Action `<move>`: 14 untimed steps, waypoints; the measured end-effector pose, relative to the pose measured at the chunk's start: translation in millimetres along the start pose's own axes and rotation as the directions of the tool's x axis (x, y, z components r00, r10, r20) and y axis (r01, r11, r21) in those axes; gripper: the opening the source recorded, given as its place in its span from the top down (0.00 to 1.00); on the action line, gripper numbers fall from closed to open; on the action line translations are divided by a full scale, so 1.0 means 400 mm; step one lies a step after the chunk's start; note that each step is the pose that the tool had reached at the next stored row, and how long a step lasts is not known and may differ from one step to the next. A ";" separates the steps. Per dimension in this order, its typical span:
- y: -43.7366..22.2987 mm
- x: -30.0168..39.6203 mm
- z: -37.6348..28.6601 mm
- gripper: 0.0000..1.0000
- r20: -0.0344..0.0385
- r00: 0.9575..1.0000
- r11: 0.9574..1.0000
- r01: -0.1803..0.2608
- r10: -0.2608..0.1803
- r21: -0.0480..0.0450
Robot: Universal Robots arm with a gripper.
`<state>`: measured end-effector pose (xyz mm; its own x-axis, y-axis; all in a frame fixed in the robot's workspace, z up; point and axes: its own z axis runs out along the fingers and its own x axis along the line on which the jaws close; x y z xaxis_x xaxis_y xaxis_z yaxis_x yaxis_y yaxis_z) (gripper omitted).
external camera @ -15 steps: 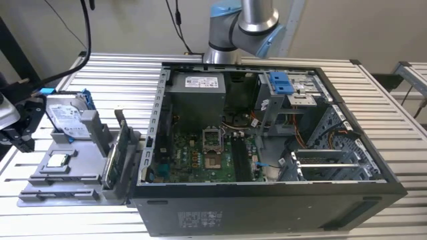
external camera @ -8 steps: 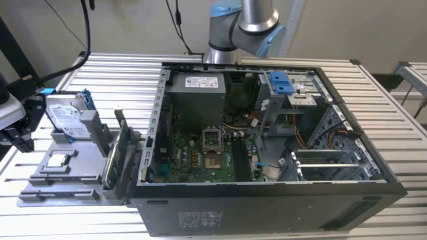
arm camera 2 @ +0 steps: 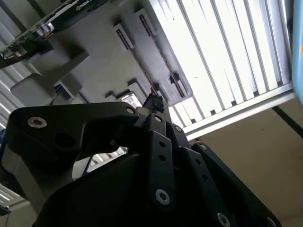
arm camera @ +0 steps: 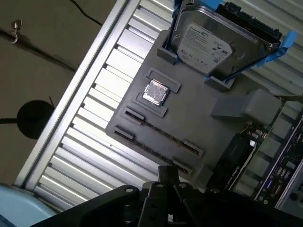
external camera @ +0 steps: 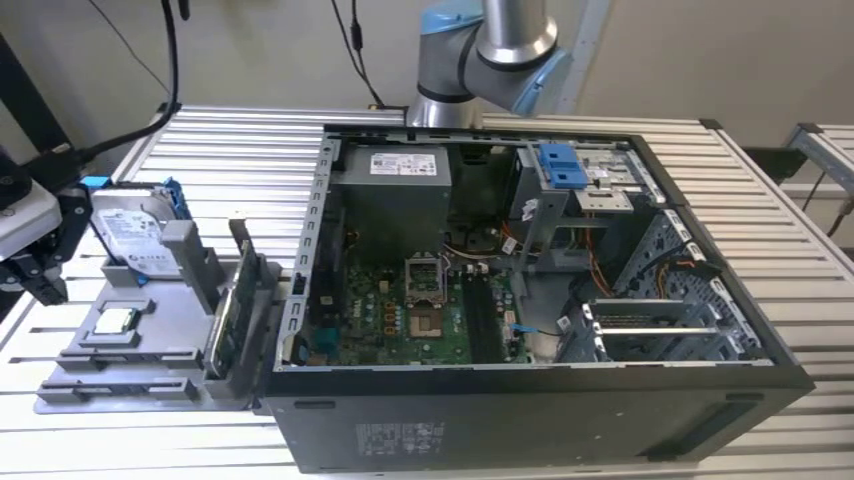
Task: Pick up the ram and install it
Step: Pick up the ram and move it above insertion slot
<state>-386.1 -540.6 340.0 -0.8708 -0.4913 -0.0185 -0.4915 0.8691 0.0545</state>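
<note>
Seemingly untouched, the ram (arm camera: 163, 133) lies as a thin dark strip in a slot of the gray holder tray (arm camera: 199, 118), between small end brackets and just beside the square silver CPU chip (arm camera: 155, 92). The gripper (arm camera: 166, 174) hovers near the tray's edge, apart from the strip; its jaws look drawn together with nothing between them. In the second wrist view the gripper (arm camera 2: 154, 100) narrows to one dark tip. A hard drive (arm camera: 208, 45) in a blue frame leans at the tray's far end. In the exterior view, the tray (external camera: 80, 395) sits on the slatted bench (external camera: 240, 140) on the exterior view's left, against the open computer case (external camera: 534, 420), whose green motherboard (external camera: 400, 310) is exposed.
</note>
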 end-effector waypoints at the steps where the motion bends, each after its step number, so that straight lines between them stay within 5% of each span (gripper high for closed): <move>1: 0.000 0.000 0.000 0.89 -0.001 1.000 1.000 0.011 -0.011 0.000; 9: 0.000 0.000 0.000 0.89 -0.006 0.995 0.995 0.104 -0.104 -0.002; 14: 0.000 0.000 0.000 0.89 -0.010 0.982 0.982 0.191 -0.191 -0.004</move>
<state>-386.1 -540.5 340.0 -0.7609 -0.6486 -0.0184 -0.6485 0.7593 0.0544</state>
